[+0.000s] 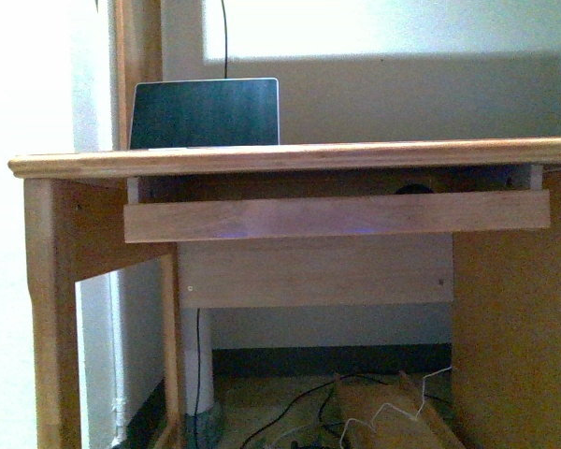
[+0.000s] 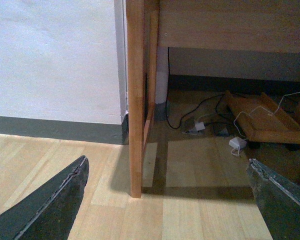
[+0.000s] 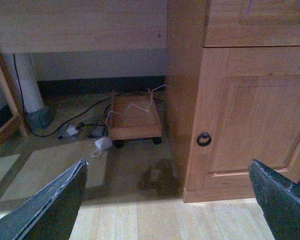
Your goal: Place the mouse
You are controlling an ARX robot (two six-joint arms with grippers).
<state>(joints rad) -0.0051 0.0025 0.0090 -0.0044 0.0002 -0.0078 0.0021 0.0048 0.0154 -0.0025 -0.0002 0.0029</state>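
Observation:
In the front view, a small dark rounded shape [image 1: 413,188] pokes up behind the front board of the pull-out tray [image 1: 337,216] under the desktop; it looks like the mouse, mostly hidden. Neither arm shows in the front view. My left gripper [image 2: 167,167] is open and empty, low over the pale wood floor beside the desk's left leg [image 2: 135,100]. My right gripper [image 3: 167,167] is open and empty, low over the floor in front of the desk's cabinet door [image 3: 255,120]. The mouse shows in neither wrist view.
A laptop [image 1: 205,113] stands open at the back left of the wooden desktop [image 1: 290,155]. Under the desk lie cables, a white adapter [image 3: 103,144] and a low wheeled wooden stand [image 3: 135,120]. A white wall [image 2: 55,60] is left of the desk.

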